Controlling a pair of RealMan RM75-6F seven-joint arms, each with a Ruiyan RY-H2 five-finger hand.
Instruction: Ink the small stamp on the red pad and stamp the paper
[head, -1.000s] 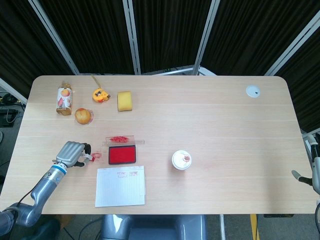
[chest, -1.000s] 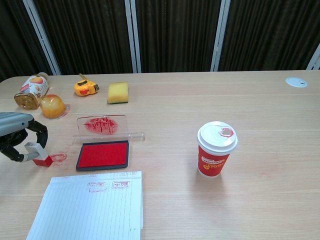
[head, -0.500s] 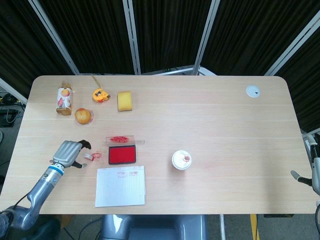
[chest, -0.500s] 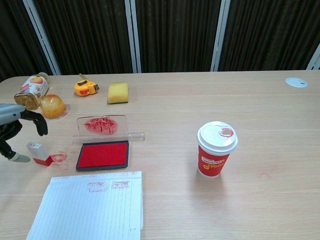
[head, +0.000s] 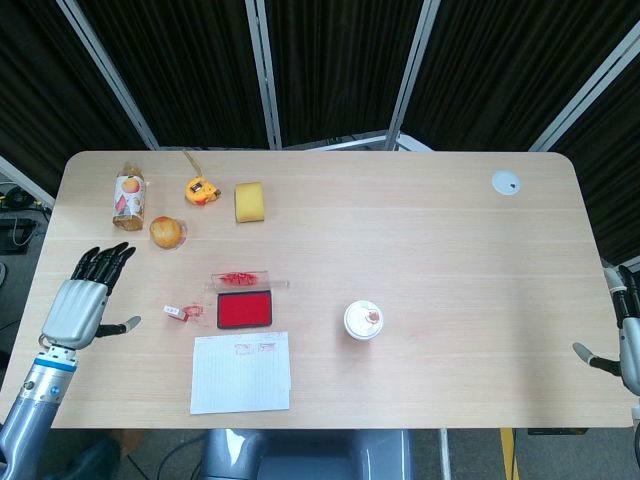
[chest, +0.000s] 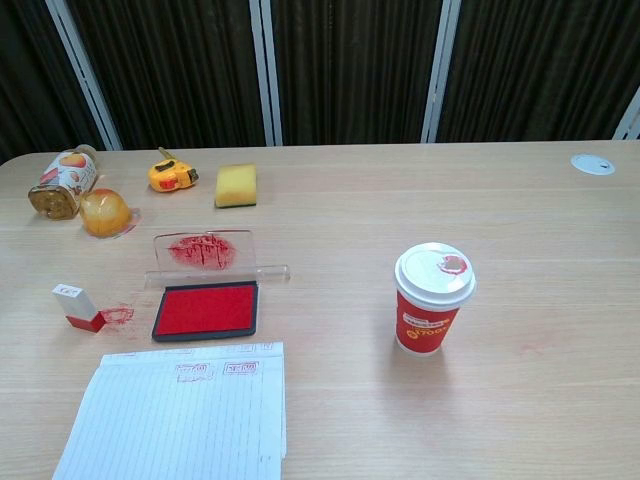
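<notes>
The small stamp (head: 176, 312) (chest: 77, 307), white with a red base, stands free on the table left of the red ink pad (head: 245, 310) (chest: 205, 309), beside a red ink smear. The lined paper (head: 241, 372) (chest: 180, 415) lies in front of the pad and carries two red stamp marks along its top edge. My left hand (head: 85, 300) hovers well left of the stamp with fingers spread, holding nothing; the chest view does not show it. My right hand (head: 623, 340) shows only partly at the right table edge, fingers apart and empty.
The pad's clear lid (head: 240, 278) (chest: 207, 251), smeared red, lies behind the pad. A red paper cup (head: 363, 320) (chest: 432, 298) stands mid-table. At the back left are a bottle (head: 129, 197), an orange fruit (head: 166, 232), a tape measure (head: 200, 189) and a yellow sponge (head: 249, 202).
My left hand let go of the small stamp, opened its fingers and drew back to the left, out of the chest view. The stamp stays standing beside the pad.
</notes>
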